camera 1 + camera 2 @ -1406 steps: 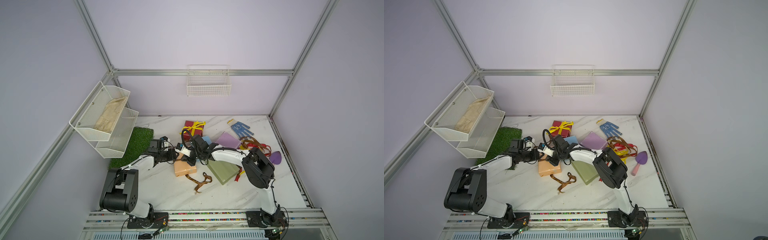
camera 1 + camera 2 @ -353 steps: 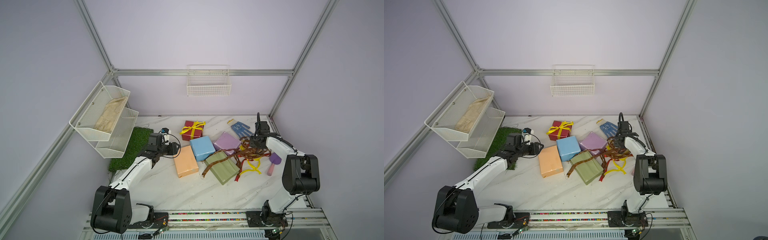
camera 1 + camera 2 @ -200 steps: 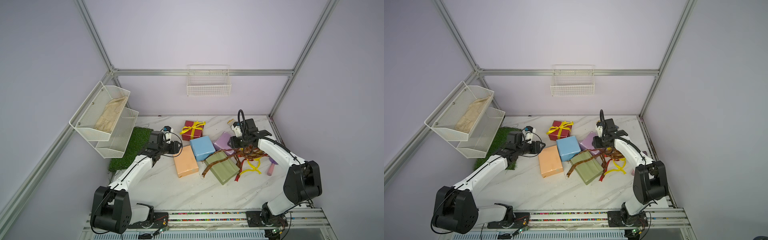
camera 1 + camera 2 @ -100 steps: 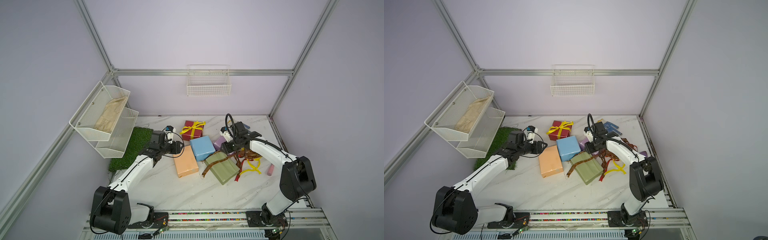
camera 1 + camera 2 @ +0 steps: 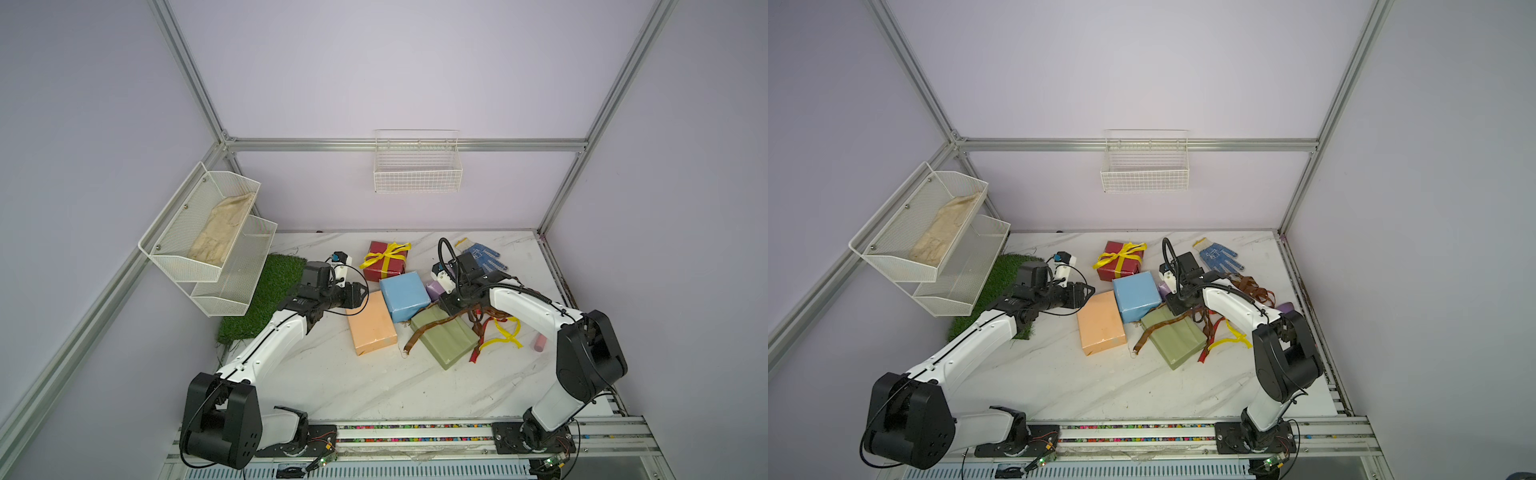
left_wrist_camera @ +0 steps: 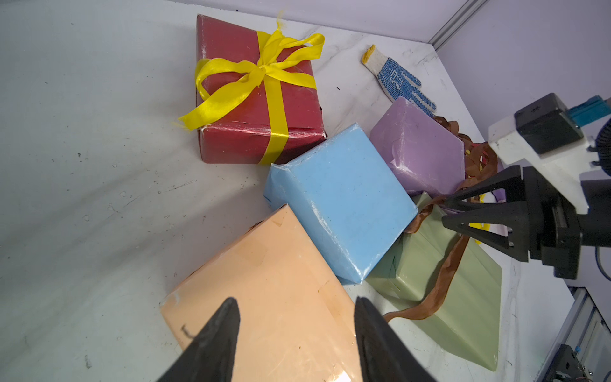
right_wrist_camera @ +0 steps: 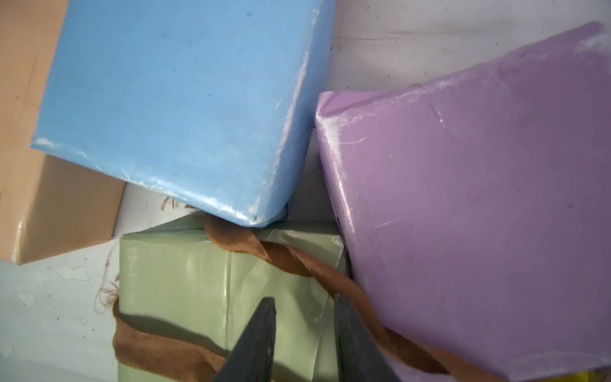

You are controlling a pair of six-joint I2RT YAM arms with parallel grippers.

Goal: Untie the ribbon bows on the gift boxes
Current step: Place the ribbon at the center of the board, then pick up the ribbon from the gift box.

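Note:
A dark red gift box [image 5: 384, 268] carries a tied yellow ribbon bow [image 6: 261, 71]. The light blue [image 5: 404, 295], peach [image 5: 371, 328], lilac [image 6: 416, 145] and olive [image 5: 446, 340] boxes lie bare in a cluster. A loose brown ribbon [image 7: 291, 256] trails across the olive box [image 7: 185, 274]. My right gripper [image 7: 305, 297] hovers open over the olive box's end beside the lilac box [image 7: 479, 198], the ribbon just outside one finger. My left gripper [image 6: 295, 299] is open and empty above the peach box [image 6: 271, 297]. Loose brown, yellow and red ribbons [image 5: 494, 324] lie heaped right of the olive box.
A blue-dotted glove [image 5: 482, 253] lies at the back right. Green turf [image 5: 266, 299] sits under two white wire baskets [image 5: 208, 237] on the left wall. Another basket [image 5: 417, 166] hangs on the back wall. A purple trowel with a pink handle [image 5: 540, 343] lies near the right edge.
My right arm has swung left from the ribbon heap to the corner between the olive and lilac boxes, and its jaws have narrowed. My left gripper has edged right towards the peach box.

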